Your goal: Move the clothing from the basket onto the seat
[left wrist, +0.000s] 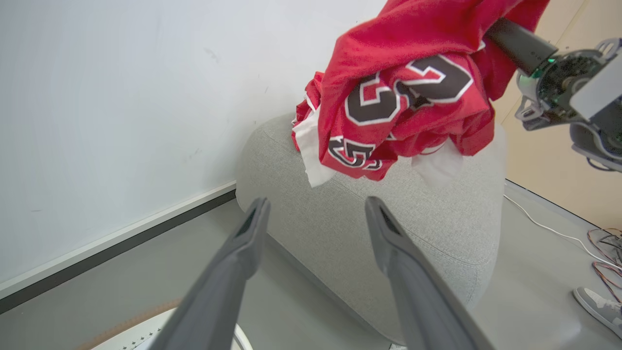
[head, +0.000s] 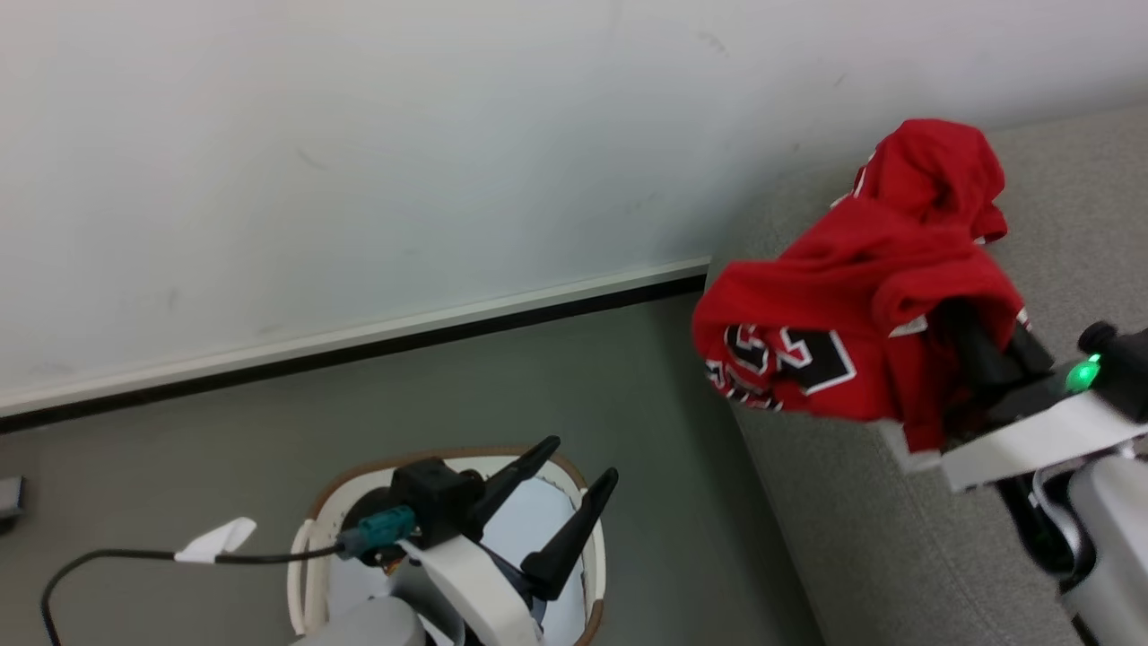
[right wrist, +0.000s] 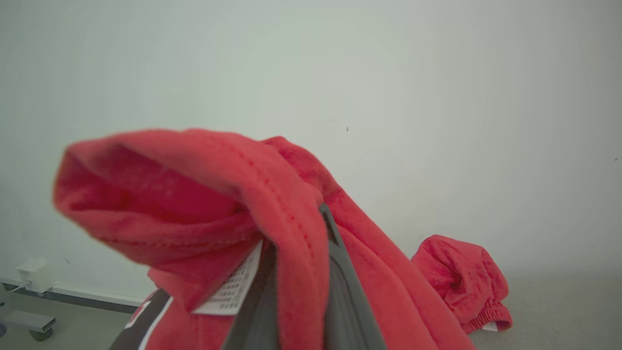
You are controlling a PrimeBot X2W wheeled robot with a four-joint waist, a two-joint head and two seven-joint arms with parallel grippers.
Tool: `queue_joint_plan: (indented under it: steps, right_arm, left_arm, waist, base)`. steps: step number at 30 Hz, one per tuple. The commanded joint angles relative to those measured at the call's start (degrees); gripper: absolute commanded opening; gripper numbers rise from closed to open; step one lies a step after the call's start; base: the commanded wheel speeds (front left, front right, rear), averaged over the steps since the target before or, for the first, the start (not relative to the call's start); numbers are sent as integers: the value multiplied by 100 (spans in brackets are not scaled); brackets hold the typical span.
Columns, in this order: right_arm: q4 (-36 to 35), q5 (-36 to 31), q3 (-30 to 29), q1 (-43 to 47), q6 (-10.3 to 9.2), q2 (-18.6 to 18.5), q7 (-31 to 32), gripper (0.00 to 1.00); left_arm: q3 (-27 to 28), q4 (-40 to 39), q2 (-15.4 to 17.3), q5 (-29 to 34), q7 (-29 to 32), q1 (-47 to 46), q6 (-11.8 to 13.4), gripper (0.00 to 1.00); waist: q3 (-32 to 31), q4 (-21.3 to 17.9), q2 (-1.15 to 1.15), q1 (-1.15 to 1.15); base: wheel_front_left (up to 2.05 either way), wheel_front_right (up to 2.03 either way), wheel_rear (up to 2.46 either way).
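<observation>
The clothing (head: 843,305), a bright red jersey with black-and-white number patches, hangs bunched from my right gripper (head: 969,336), which is shut on it above the left end of the grey seat (head: 861,538). The left wrist view shows the clothing (left wrist: 403,92) draping down to the seat (left wrist: 388,223), held by the right gripper (left wrist: 515,41). Red fabric (right wrist: 243,209) wraps over the right gripper (right wrist: 311,233). My left gripper (head: 578,462) hovers open and empty over the basket (head: 350,489); its fingers (left wrist: 243,243) stand spread, and the basket rim (left wrist: 131,330) shows below them.
A sleeve of the same red clothing hangs over the seat by the white wall. A black cable with a white tag (head: 215,538) runs across the grey floor. A shoe (left wrist: 600,304) and loose wires (left wrist: 602,243) lie on the floor beyond the seat.
</observation>
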Motion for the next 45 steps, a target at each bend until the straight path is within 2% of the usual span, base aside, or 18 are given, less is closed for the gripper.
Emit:
queue_joint_plan:
  steps: [1, 9, 15, 18, 24, 29, 33, 36, 37, 38, 40, 41, 45]
  right_arm:
    - [19, -100, -220, -201, -17, 20, -19, 0]
    - [458, -870, -2096, -1573, -16, 329, 0, 0]
    - [1102, -1840, -3583, -2643, -16, 498, 55, 0]
    - [1431, -2337, -4319, -2985, -16, 439, 41, 0]
    - [2004, -3189, -5797, -3134, -16, 484, 5, 0]
    - [2274, -3748, -6934, -2939, -16, 716, -22, 0]
    - [2343, -4152, -7624, -2858, -16, 895, -20, 0]
    - [2299, -4290, -7859, -2855, -16, 1033, -20, 0]
    - [2276, -4365, -7931, -2874, -16, 1089, -17, 7]
    - [2246, -4428, -7994, -2902, -16, 1122, -17, 26]
    - [2168, -4541, -8118, -2955, -16, 1156, -17, 56]
    - [2163, -4572, -8159, -2963, -16, 1177, -18, 100]
    - [2175, -4765, -8192, -3014, -16, 1183, -18, 100]
  left_arm:
    - [42, -42, 90, 121, 30, -93, -21, 100]
    - [223, -361, 461, 206, 113, -526, -112, 100]
    - [306, -541, 669, 347, 137, -833, -171, 100]
    - [379, -603, 727, 372, 112, -923, -169, 100]
    - [557, -692, 917, 332, 53, -938, -120, 100]
    - [634, -751, 1057, 345, 5, -855, -89, 100]
    - [651, -783, 1096, 347, 1, -814, -48, 100]
    - [661, -794, 1094, 318, 0, -796, -30, 100]
    - [668, -806, 1092, 302, -1, -792, -19, 100]
    - [673, -812, 1093, 292, -2, -788, -7, 100]
    - [682, -821, 1092, 271, 2, -778, 14, 100]
    - [679, -823, 1090, 264, 6, -774, 11, 100]
    - [673, -803, 1060, 237, 5, -733, 25, 100]
  waist:
    - [389, 70, 0, 0]
    - [1558, 412, 0, 0]
    - [2314, 729, 0, 0]
    - [2613, 874, 0, 0]
    - [3109, 1029, 0, 0]
    - [3331, 1006, 0, 0]
    - [3351, 939, 0, 0]
    - [3324, 896, 0, 0]
    - [3311, 875, 0, 0]
    - [3295, 852, 0, 0]
    - [3255, 810, 0, 0]
    - [3232, 791, 0, 0]
    - [3097, 724, 0, 0]
  base:
    - [0, 0, 0]
    - [0, 0, 0]
    - [0, 0, 0]
    - [0, 0, 0]
    - [0, 0, 0]
    - [0, 0, 0]
    - [0, 0, 0]
    - [0, 0, 0]
    - [0, 0, 0]
    - [0, 0, 0]
    - [0, 0, 0]
    - [0, 0, 0]
    - [0, 0, 0]
